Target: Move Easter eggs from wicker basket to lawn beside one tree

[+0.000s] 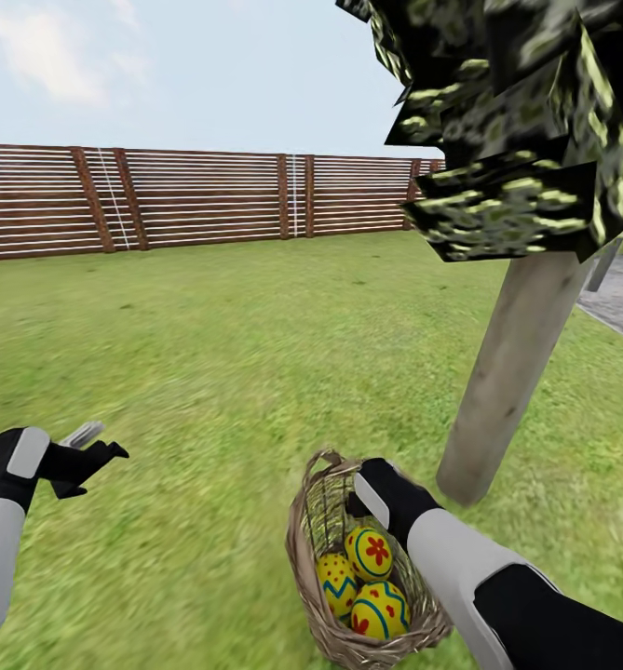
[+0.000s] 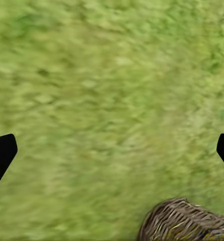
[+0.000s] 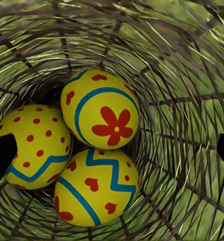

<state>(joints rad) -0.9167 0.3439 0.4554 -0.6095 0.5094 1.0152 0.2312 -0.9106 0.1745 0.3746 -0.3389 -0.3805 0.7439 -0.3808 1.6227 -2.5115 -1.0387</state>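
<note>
While the right gripper [image 3: 112, 148] hangs wide open, empty, inside the tan woven wicker basket [image 1: 304, 549], the smooth yellow flower-painted egg [image 3: 103, 111] looks slippery; grasp its middle.

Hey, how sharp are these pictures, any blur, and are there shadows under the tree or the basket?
Head view: the green lawn is smeared and soft, and no cast shadow shows under the grey-brown tree trunk or the tan woven wicker basket. Left wrist view: grass is a blurry wash. Right wrist view: the three yellow painted eggs look crisp, evenly lit, without glare.
</note>
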